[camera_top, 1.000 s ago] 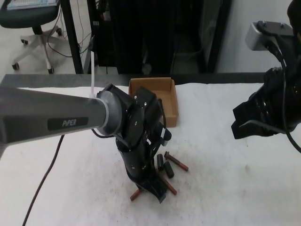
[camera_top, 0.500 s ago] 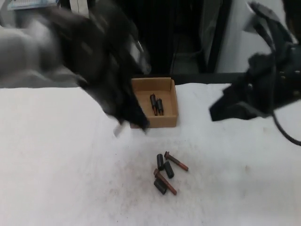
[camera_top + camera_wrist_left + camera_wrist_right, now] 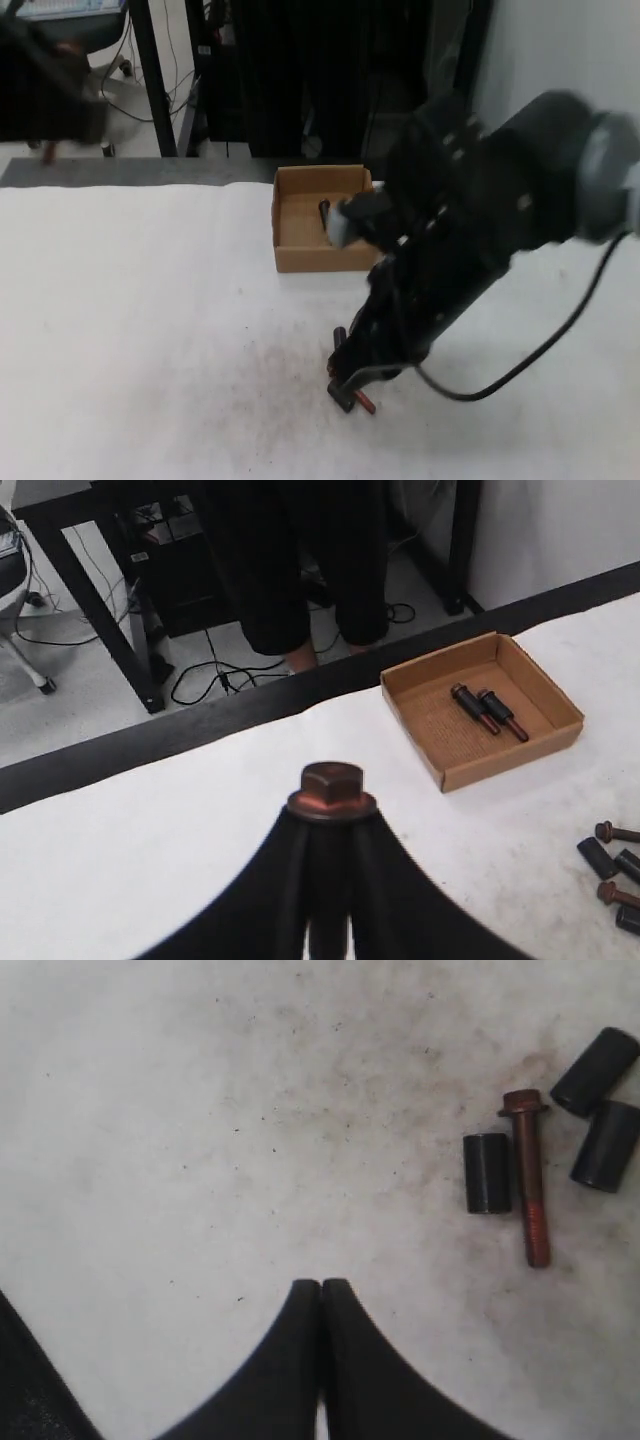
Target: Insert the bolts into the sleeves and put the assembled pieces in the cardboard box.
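Arms traded places at the pile: left out with a bolt, right in.
Left fingers (image 3: 280, 880) have lifted off the table, clenched on one bolt (image 3: 331, 783), well back from the cardboard box (image 3: 520, 748). Right fingers (image 3: 290, 1350) have swung down near a loose sleeve (image 3: 488, 1172), pressed together, empty. Two assembled pieces (image 3: 488, 710) lie in the box. Sleeve pickup likely next.

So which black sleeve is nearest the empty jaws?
The sleeve lying alone beside the bolt, on the jaws' side. The other two sleeves sit together beyond the bolt.
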Controlling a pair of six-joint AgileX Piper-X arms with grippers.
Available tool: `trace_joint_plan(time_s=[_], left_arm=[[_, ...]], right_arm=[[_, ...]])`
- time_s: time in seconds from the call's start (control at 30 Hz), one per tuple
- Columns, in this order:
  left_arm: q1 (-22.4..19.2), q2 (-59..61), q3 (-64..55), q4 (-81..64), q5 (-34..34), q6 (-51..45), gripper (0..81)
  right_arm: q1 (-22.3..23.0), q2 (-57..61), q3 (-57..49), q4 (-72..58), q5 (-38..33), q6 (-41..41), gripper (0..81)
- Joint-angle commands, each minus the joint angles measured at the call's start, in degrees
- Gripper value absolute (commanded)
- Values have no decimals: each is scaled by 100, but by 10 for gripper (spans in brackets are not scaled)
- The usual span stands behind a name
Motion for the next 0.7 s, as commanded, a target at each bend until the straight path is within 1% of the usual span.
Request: trace_joint_plan(time_s=[0.0,0.07,0.13,0.17,0.23,0.27,0.33,0.57,0.67], left_arm=[[118,-542,360,205,-27,-49,0],[119,-772,549,305,-27,-49,0],[119,-925,733,364,-27,-49,0],[119,-976,834,376,-27,-49,0],[119,-1054,1012,397,-27,-49,0],[119,-1067,1075,411,-27,-49,0],[119,-1071,1213,410,-27,-49,0],[119,-1071,1328,349,-14,-49,0],[119,-1071,1328,321,-14,-49,0]], right_arm=[[20,103,-23,-213,3,-8,24],[20,185,-23,-302,3,51,102],[20,207,-23,-386,40,49,202],[20,207,-23,-429,172,49,248],[20,207,-23,-530,468,49,306],[20,207,-23,-577,580,49,319],[20,250,-23,-631,703,-21,316],[20,783,-23,-722,729,-245,307],[20,1062,-23,-722,729,-509,307]])
